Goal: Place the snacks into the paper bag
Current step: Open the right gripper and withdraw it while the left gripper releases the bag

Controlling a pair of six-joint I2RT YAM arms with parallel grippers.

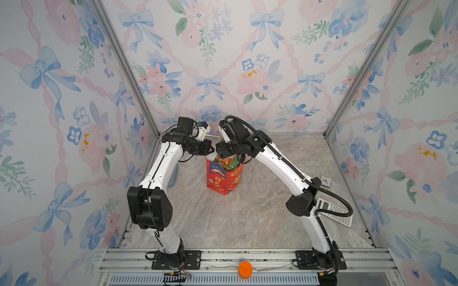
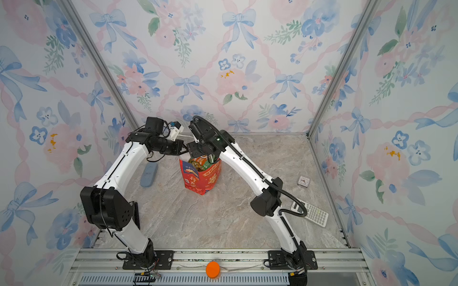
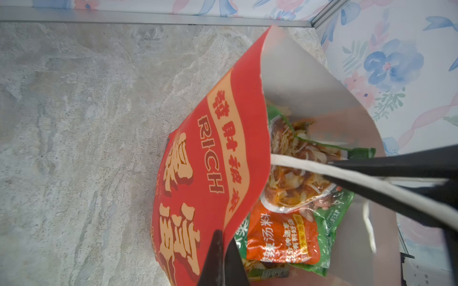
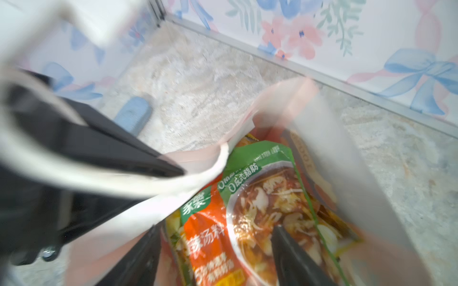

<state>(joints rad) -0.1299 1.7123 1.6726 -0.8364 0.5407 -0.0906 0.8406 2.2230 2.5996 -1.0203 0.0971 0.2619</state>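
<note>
The red paper bag (image 1: 224, 179) (image 2: 202, 178) stands upright mid-table, mouth open. My left gripper (image 3: 224, 247) is shut on the bag's near rim and holds that wall (image 3: 223, 148) aside; in a top view it sits at the bag's left top edge (image 1: 211, 149). My right gripper (image 4: 215, 237) is over the bag's mouth, jaws open, its fingers (image 4: 287, 247) either side of a green-and-orange snack packet (image 4: 210, 242) (image 3: 282, 237) lying on other snacks (image 1: 226, 162) inside. A white cord handle (image 3: 322, 170) drapes across the opening.
A white calculator (image 1: 334, 213) (image 2: 313, 214) and a small white clock (image 1: 326, 182) lie at the right, near the right arm. A blue-grey oblong object (image 2: 148, 177) (image 4: 133, 114) lies left of the bag. An orange disc (image 1: 245, 270) sits on the front rail.
</note>
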